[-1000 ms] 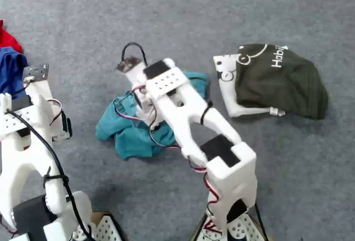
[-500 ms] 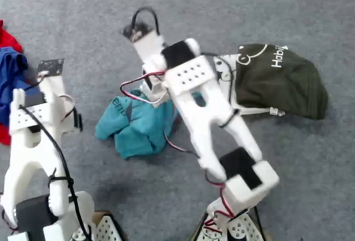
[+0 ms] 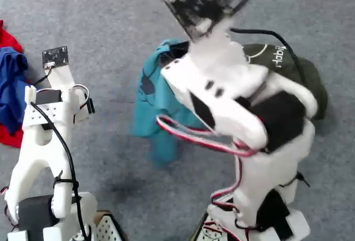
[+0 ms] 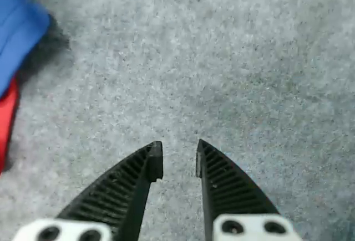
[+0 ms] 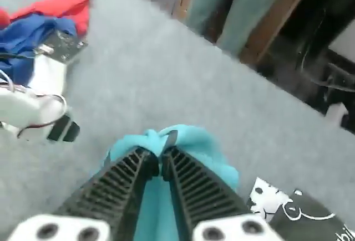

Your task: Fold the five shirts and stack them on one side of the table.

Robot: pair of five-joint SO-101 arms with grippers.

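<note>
Shirts first: a red shirt (image 3: 6, 39) and a blue shirt (image 3: 11, 86) lie heaped together at the left edge of the grey table (image 3: 100, 25). Just beside them the left gripper (image 4: 178, 160) hovers over bare table, jaws slightly parted, holding nothing. Midtable, the right gripper (image 5: 161, 163) is clamped on a bunched teal shirt (image 3: 152, 94), which hangs from it. To do this well, I judge the left gripper should take a second edge, so the cloth spreads flat before folding. Far right lies a dark green shirt (image 3: 310, 80). Count: five shirts, two grippers.
</note>
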